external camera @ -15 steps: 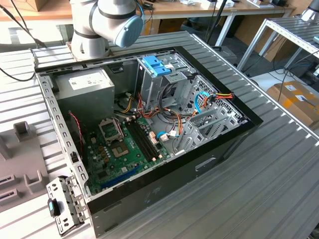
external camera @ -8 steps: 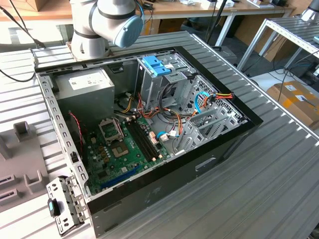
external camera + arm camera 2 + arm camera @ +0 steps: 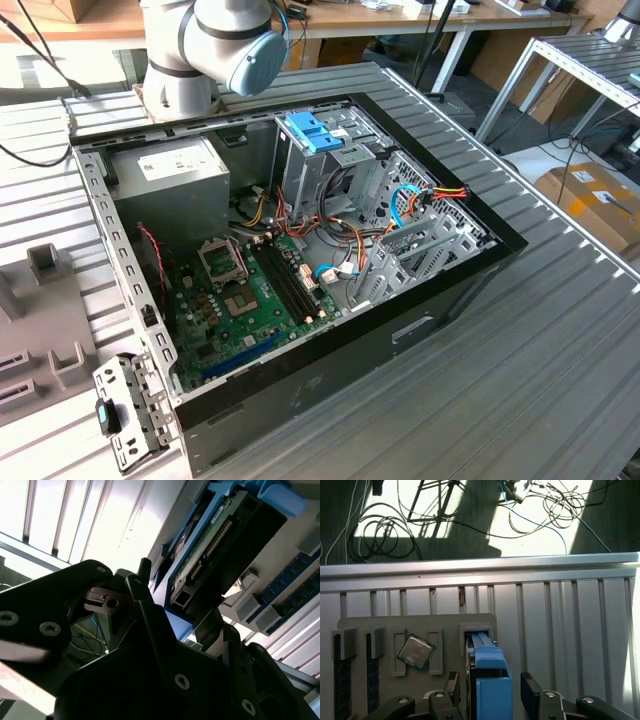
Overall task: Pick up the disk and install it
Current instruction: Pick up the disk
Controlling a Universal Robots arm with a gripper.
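While the arm [image 3: 215, 40] stands at the far end of the slatted table [image 3: 540, 380] in the exterior view, the open computer case [image 3: 330, 370] lies on its side, motherboard [image 3: 245, 300] facing up, so its bays can be reached from above; a pale blue tray [image 3: 315, 130] sits on top of the drive cage; a grey holder [image 3: 45, 262] sits beside the case at the exterior view's left.

Over to the first wrist view, looking straight down; the disk [image 3: 487, 672] stands on edge in a slot of that grey holder, blue rail uppermost, which offers its two flat faces to the claw; the gripper [image 3: 490, 690] straddles it, a finger either side, released, with a thin gap showing on both sides, so by my read nothing is clenched; a processor chip [image 3: 415, 652] lies flat in the neighbouring pocket.

Now the second wrist view, low alongside the fingers; here's what the top-down shot can't give: the disk's broad underside, green board and a row of connector pins [image 3: 215, 540]; whether the pads touch the disk isn't clear from this angle; the exterior view supplies the case, the wrist views the pick-up spot.
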